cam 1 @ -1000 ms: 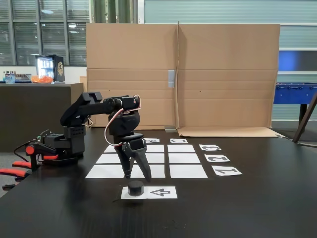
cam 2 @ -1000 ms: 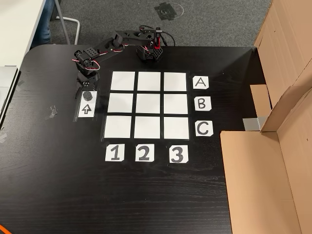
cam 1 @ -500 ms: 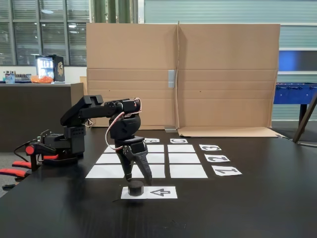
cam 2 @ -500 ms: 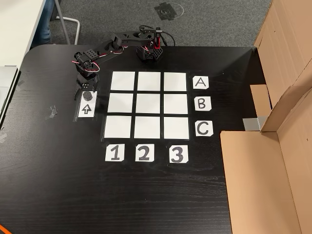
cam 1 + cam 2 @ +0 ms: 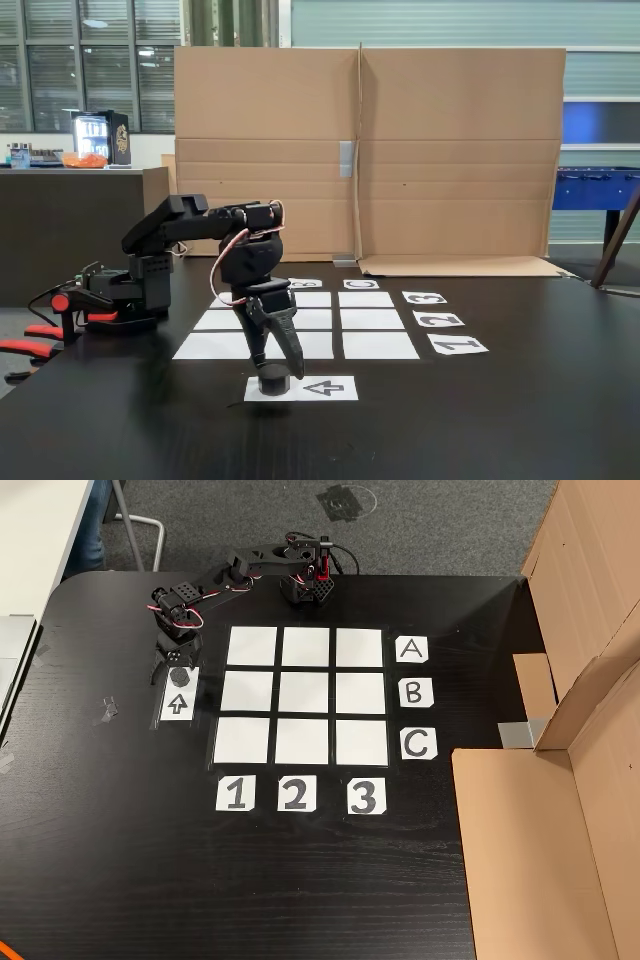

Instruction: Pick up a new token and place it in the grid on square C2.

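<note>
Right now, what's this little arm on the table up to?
A small black robot arm is reaching down for a black token that sits on a white sheet with a printed arrow. Its end effector is down around the token, fingers on either side, but whether it grips yet is hard to tell. Beside it lies the grid of nine white squares, all bare. Square C2, in the C row above the 2 card, is bare too.

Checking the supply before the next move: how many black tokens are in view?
1: the token sits on the arrow sheet, between the gripper fingers.
</note>
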You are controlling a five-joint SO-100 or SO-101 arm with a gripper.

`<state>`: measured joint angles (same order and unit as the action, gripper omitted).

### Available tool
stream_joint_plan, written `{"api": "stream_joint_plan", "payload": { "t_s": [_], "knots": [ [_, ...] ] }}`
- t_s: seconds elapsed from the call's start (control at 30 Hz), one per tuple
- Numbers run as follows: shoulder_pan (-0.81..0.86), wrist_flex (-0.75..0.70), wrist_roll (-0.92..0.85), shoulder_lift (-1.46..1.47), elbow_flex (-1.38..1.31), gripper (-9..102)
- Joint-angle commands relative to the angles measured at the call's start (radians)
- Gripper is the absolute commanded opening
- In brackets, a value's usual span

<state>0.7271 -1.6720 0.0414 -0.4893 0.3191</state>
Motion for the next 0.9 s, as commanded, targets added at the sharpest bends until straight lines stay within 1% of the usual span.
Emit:
{"api": "stream_joint_plan", "payload": {
  "t_s": [0.0,0.07,0.1,0.17,0.2,0.23,0.6,0.87],
  "knots": [
    [0.008,0.008,0.012,-0.006,-0.038,43],
    [0.008,0.008,0.012,0.002,-0.049,39],
    [0.008,0.008,0.014,0.008,-0.057,34],
    [0.008,0.008,0.014,0.015,-0.066,14],
    [0.006,0.008,0.015,0.017,-0.067,5],
    [0.006,0.008,0.017,0.018,-0.067,-1],
    [0.021,0.006,0.021,0.012,-0.074,-1],
    [0.032,-0.021,0.003,-0.063,-0.060,-1]
  ]
}}
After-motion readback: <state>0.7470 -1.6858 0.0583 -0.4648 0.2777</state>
